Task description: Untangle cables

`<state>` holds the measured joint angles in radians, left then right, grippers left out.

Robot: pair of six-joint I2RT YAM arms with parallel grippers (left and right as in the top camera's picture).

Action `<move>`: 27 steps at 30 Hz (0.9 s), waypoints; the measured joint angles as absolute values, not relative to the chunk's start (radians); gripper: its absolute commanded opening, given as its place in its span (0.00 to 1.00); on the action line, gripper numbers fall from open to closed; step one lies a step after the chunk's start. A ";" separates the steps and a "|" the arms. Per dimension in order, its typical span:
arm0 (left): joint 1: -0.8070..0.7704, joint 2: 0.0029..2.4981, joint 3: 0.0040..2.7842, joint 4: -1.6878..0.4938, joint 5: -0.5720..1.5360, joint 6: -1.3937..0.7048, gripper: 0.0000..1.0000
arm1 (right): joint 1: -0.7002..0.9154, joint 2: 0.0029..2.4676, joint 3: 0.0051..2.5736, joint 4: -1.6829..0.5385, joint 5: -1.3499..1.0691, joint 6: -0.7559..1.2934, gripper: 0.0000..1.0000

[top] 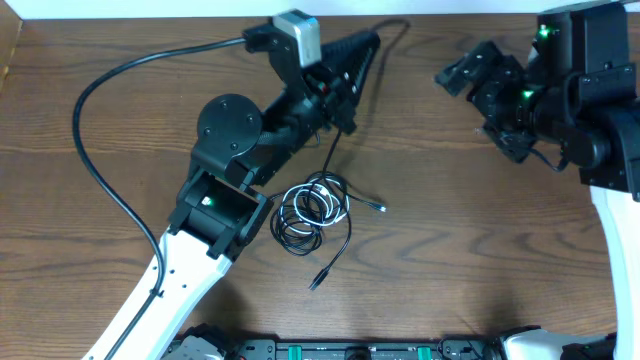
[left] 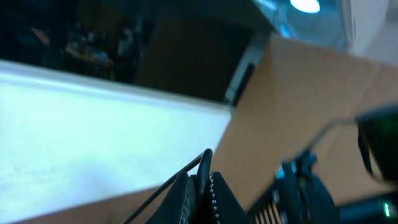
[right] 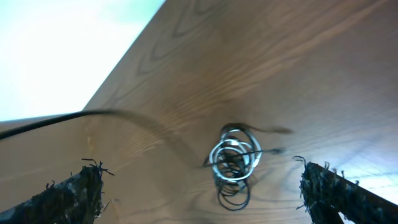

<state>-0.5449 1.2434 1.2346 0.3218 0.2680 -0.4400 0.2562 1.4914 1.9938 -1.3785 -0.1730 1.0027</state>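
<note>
**L gripper (left: 200, 186) clamped on black cable (left: 163, 194); R gripper (top: 462, 68) wide open**

L wrist view, bottom centre: fingers pressed together w/ the thin black cable pinched between them. It trails off to lower left, and a small loop of it sticks up just above the tips. Rest of that frame is blurred: white surface at left, brown wall at right.

Overhead, L to R: thick arm cable (top: 76, 120) curves thru the upper-left quarter, from near the wrist cam down to the white arm link at lower left. L arm (top: 230, 125) reaches diagonally from bottom left to top centre, w/ its gripper near the top edge. Held cable leaves the tips toward upper right. A black strand comes out from under the arm & runs down to the tangle of cables (top: 310, 212); can't tell if it's the same cable. Tangle lies on the wooden table (top: 480, 230) just below frame centre, right beside the arm's elbow. It's several black loops w/ a white cable (top: 340, 203) coiled among them. Two plug ends (top: 381, 208) stick out, one to the right & the 2nd plug (top: 318, 283) toward the bottom.

R arm (top: 600, 110) sits upper right, gripper pointing left, well apart from the tangle. R wrist view: fingers (right: 74, 196) at the far lower corners, nothing between them. Tangle shows on the table in the gap, lower centre, untouched. A blurred black cable crosses from left edge toward it.
</note>
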 measured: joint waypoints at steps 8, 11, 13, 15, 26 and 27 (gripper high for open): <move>-0.536 1.405 1.332 0.400 0.209 -0.544 0.08 | 0.246 1.491 1.994 -1.426 -0.165 0.952 0.99; -0.521 1.482 1.399 0.398 0.204 -0.555 0.07 | 0.246 1.491 1.993 -1.448 -0.163 0.940 0.99; -0.497 1.541 1.464 0.399 0.203 -0.558 0.07 | 0.246 1.491 1.994 -1.458 -0.163 0.933 0.99; -0.467 1.602 1.542 0.388 0.202 -0.559 0.08 | 0.246 1.491 1.993 -1.463 -0.163 0.926 0.99; -0.256 1.889 1.903 -0.110 0.213 -0.458 0.07 | 0.246 1.491 1.993 -1.483 -0.163 0.882 0.99; -0.237 1.907 1.903 -0.139 0.216 -0.433 0.07 | 0.246 1.491 1.993 -1.484 -0.163 0.879 0.99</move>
